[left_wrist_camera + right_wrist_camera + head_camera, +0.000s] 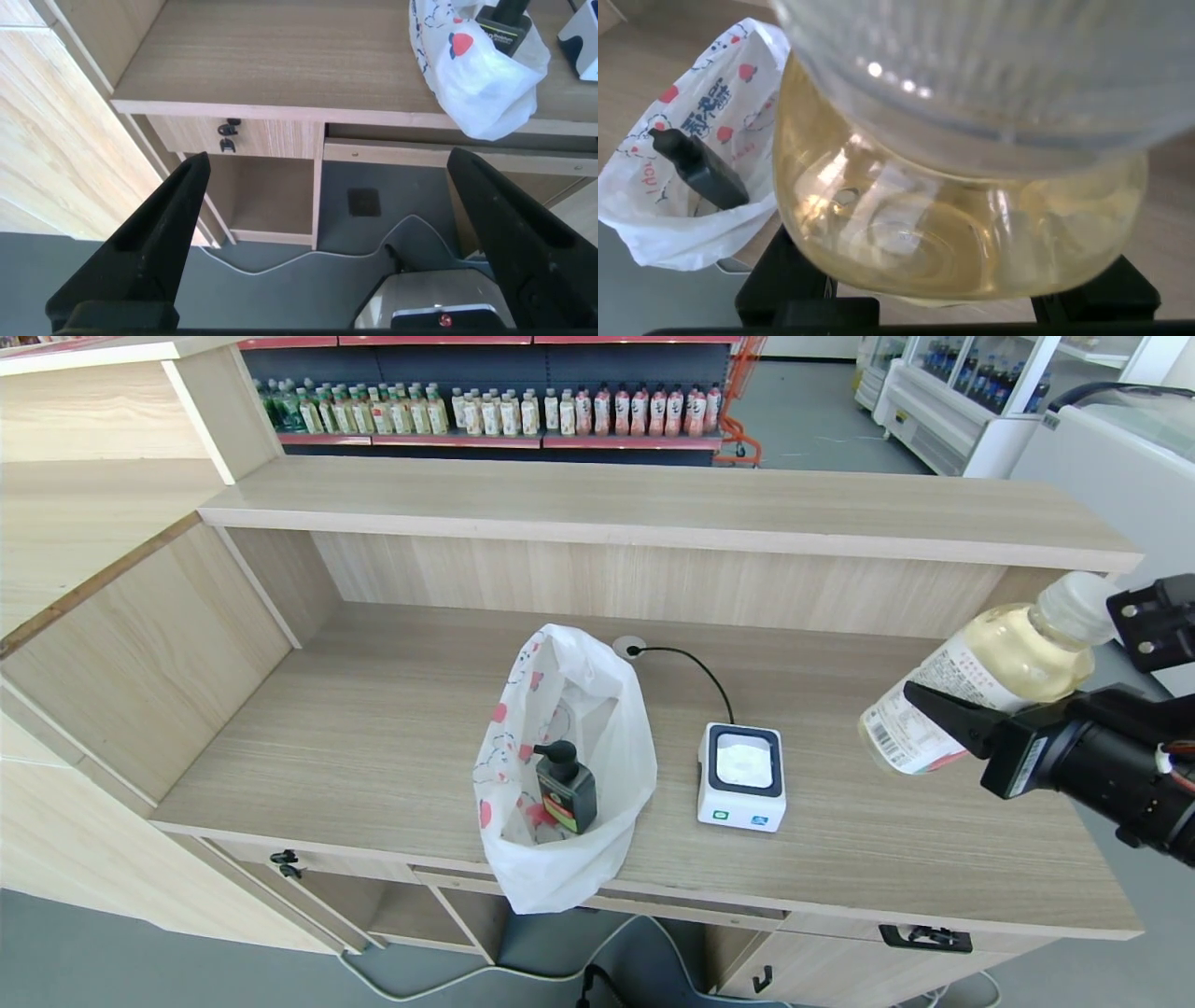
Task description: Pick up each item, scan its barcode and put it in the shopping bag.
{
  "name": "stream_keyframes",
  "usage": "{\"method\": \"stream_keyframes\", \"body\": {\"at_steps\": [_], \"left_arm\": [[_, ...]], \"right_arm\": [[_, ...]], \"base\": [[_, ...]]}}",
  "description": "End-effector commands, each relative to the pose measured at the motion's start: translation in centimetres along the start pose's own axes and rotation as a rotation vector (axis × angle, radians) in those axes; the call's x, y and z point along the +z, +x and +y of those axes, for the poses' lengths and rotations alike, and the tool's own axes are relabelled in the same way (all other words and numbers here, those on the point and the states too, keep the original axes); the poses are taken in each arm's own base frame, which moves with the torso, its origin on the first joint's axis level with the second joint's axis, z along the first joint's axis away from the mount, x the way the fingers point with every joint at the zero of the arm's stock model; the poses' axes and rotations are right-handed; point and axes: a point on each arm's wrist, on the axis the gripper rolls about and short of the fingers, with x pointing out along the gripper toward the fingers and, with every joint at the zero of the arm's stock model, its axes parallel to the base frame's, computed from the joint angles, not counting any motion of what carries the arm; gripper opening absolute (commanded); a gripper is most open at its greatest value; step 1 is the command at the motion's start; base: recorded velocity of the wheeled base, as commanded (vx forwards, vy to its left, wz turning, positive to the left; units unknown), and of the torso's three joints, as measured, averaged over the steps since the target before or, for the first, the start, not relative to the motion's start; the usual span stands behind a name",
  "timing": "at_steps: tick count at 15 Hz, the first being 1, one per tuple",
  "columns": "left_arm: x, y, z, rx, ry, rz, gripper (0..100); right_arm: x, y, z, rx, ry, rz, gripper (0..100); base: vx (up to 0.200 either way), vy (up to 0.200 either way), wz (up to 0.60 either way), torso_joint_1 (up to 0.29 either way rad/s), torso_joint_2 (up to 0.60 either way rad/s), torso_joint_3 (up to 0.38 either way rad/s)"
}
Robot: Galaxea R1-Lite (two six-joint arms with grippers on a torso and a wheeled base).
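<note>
My right pincer holds the bottle tight up high, so next I think I must turn its barcode down to the scanner.

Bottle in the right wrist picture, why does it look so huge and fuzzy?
Right wrist view: the bottle is right up against the camera, so it is out of focus, with small bright glints on its plastic; the bag farther off looks clearer. Head view: seen from farther away, the same bottle has crisp edges and looks ordinary.
</note>
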Motion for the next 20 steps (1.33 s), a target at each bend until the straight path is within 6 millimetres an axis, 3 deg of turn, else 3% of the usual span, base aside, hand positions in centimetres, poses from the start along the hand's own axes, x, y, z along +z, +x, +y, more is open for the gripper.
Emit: {"method": "stream_keyframes", "body": {"at_steps": [1, 9, 11, 15, 20], "left_arm": [[0.0, 0.0, 0.0, 0.000, 0.001, 0.000, 100], [0.0, 0.0, 0.0, -0.001, 0.000, -0.001, 100], [0.0, 0.0, 0.0, 0.000, 0.000, 0.000, 100], [0.0, 0.0, 0.0, 0.000, -0.002, 0.000, 100], [0.0, 0.0, 0.0, 0.000, -0.003, -0.002, 100]], "right_arm": [[-0.2, 0.3, 0.0, 0.000, 0.001, 0.011, 0], [-0.5, 3.1, 0.1, 0.015, 0.009, -0.004, 0], [-1.5, 5.8, 0.0, 0.018, 0.008, -0.027, 0], [-2.7, 10.8, 0.1, 0.043, 0.007, -0.040, 0], [-5.4, 13.1, 1.3, 0.196, 0.010, 0.025, 0]], "base": [[0.000, 0.000, 0.00, 0.000, 0.00, 0.000], [0.000, 0.200, 0.00, 0.002, 0.00, 0.003], [0.000, 0.200, 0.00, 0.005, 0.00, 0.005], [0.000, 0.000, 0.00, 0.000, 0.00, 0.000], [0.000, 0.000, 0.00, 0.000, 0.00, 0.000]]}}
